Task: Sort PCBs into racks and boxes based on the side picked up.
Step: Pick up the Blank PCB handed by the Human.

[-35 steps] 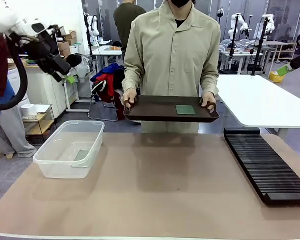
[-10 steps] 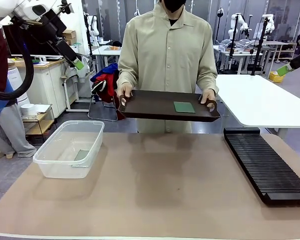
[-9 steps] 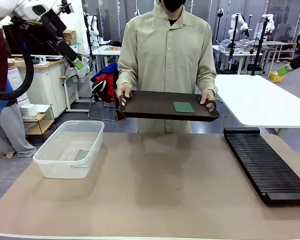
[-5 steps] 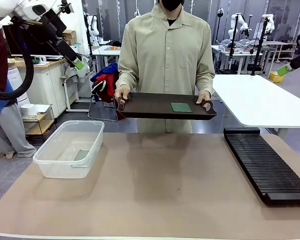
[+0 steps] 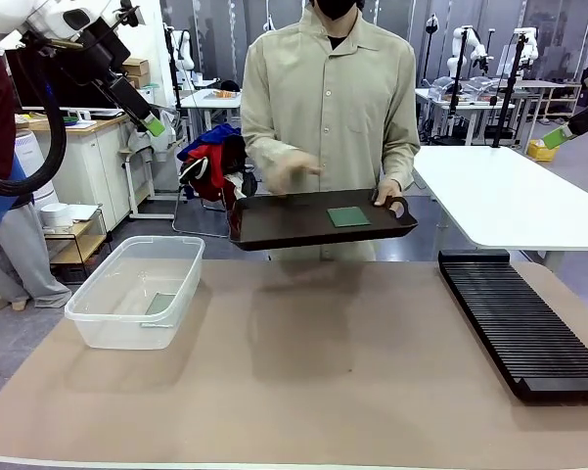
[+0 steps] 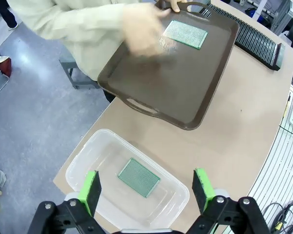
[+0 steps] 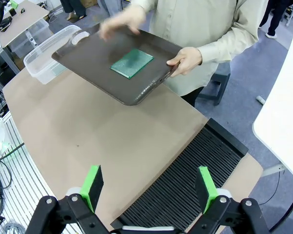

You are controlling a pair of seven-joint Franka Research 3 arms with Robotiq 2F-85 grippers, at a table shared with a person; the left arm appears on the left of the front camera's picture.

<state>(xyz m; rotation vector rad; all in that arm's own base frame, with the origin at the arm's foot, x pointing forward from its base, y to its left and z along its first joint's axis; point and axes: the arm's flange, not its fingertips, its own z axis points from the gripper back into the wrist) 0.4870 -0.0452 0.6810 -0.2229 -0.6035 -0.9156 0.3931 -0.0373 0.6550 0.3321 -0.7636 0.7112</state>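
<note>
Front view put the tan table top point(image 5: 323, 382) nearest you. On its far left stood the clear, round-cornered plastic tub point(image 5: 103, 333), with one dull green square PCB point(image 5: 159, 304) lying flat on its floor; I judged that this box had already taken a board. Your left gripper point(image 6: 146, 180) hung high above that side, looking down on the tub, with its green-padded fingers spread wide and nothing between them.

On the right lay the long black ribbed rack point(image 5: 523, 323), running from near to far, and its slots looked unfilled. Your right gripper point(image 7: 148, 178) hovered high on that side, likewise splayed and empty. Both arms seemed parked high and out to the sides to leave the middle free for the hand-over.

Farther off, past the table's far edge, a person held a dark brown rectangular tray point(image 5: 284, 220) in the air, sloping down to the left. One hand point(image 5: 389, 194) gripped its right handle, which I think explained the slope. The other hand point(image 5: 289, 168) was a blur above the tray's left half, off the handle; whether it was reaching or gesturing you could not tell. A second green PCB point(image 5: 348, 216) lay flat on the tray's right half, apart from both hands, apparently offered for your next pick. Which face was up I could not make out.
</note>
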